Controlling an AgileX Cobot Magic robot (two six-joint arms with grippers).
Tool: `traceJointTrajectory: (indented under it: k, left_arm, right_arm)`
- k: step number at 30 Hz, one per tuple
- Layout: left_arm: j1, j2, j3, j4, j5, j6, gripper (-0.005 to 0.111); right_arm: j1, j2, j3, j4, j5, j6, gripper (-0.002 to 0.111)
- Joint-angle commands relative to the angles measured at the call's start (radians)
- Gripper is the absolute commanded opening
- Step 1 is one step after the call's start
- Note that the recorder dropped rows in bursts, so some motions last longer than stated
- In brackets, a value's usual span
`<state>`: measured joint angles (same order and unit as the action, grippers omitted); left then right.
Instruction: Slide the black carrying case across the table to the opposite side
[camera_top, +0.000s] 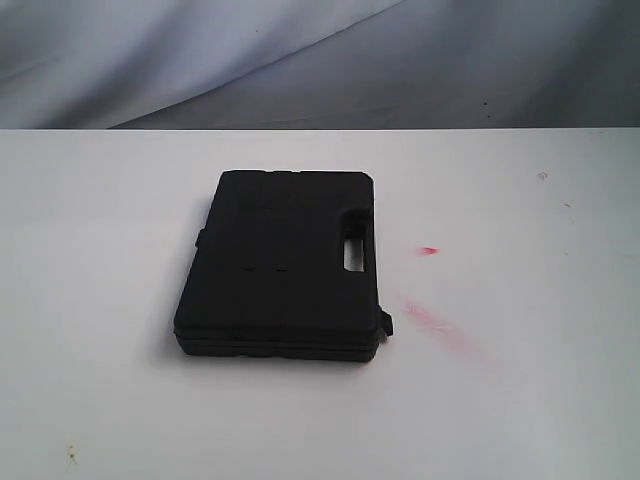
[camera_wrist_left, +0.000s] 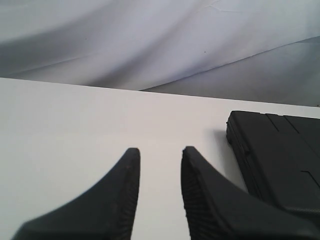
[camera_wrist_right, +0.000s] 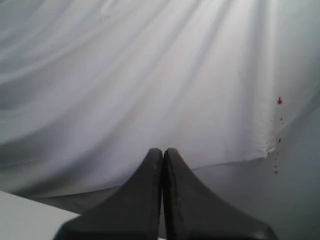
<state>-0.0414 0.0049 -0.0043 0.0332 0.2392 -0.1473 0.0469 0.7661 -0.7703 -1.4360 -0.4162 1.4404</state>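
Beside the left end effector (camera_wrist_left: 160, 150), the case (camera_wrist_left: 280, 155) is cropped.

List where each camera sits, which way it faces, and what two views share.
Exterior view: off the arms, looking down across the table at the black case, cloth behind; no arm shows.
Left wrist view: on the left arm, low over the table, facing the case's corner past the open left hand.
Right wrist view: on the right arm, facing the cloth over the shut right hand.
Shared: exterior and left wrist both show case and table.
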Motion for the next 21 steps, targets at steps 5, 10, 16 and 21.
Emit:
traceJointTrajectory:
  k: [5,10,16,21]
  left_arm:
    - [0.003,-0.005,0.004,0.005,0.001,-0.001,0.029]
    - [0.003,-0.005,0.004,0.005,0.001,-0.001,0.029]
    - [0.003,-0.005,0.004,0.005,0.001,-0.001,0.029]
    - [0.003,-0.005,0.004,0.005,0.001,-0.001,0.029]
  right_arm:
    - [0.003,0.273,-0.082,-0.084,-0.021,0.118,0.0]
    - [0.005,0.356,-0.082,-0.095,-0.012,0.147,0.0]
    - [0.154,0.391,-0.082,-0.187,0.212,0.177,0.0]
    - [0.287,0.414,-0.082,-0.167,0.344,0.285,0.0]
